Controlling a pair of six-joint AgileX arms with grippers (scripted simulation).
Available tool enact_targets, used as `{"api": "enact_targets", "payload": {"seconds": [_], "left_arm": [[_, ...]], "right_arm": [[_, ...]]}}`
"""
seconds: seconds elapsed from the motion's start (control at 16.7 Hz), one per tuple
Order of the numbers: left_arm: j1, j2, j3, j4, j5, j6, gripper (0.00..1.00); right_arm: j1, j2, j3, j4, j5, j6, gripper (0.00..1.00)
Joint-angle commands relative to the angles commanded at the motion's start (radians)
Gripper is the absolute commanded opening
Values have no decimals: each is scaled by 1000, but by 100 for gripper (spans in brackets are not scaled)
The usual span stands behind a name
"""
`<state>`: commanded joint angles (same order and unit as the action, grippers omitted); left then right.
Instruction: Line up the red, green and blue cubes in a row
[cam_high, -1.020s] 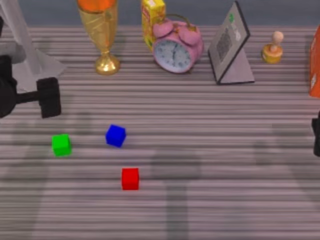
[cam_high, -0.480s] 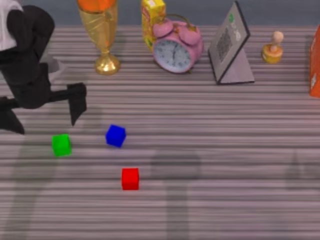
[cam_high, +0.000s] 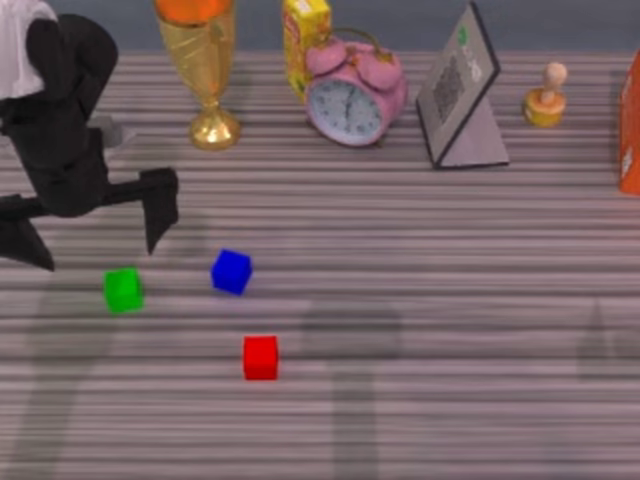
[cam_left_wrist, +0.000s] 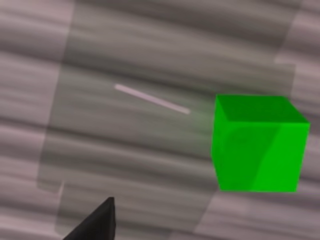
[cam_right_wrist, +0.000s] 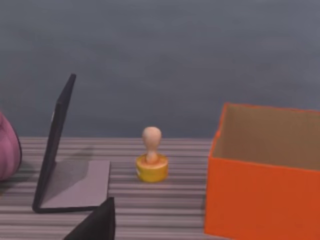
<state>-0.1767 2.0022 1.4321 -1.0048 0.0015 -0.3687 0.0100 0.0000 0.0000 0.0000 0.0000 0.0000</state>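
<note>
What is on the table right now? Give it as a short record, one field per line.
left gripper: open, over the table's left side, above and apart from the green cube
right gripper: out of the top view
green cube: far left, free on the table
blue cube: right of green
red cube: nearest the front edge
row: not yet formed
back of table: trophy, pink alarm clock

The left arm (cam_high: 55, 150) has a white upper link and a bulky matte black wrist. Its left gripper (cam_high: 85, 225) ends in two flat, black, tapering fingers (cam_high: 158, 205).
</note>
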Motion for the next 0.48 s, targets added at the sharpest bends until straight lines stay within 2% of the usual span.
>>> {"api": "enact_targets", "payload": {"seconds": [0.18, 0.48], "left_arm": [[-2, 16, -18, 38, 0, 2, 100], [-3, 95, -106, 206, 1, 3, 100]], "right_arm": [[0, 0, 0, 0, 0, 0, 100], [0, 0, 0, 0, 0, 0, 100]]}}
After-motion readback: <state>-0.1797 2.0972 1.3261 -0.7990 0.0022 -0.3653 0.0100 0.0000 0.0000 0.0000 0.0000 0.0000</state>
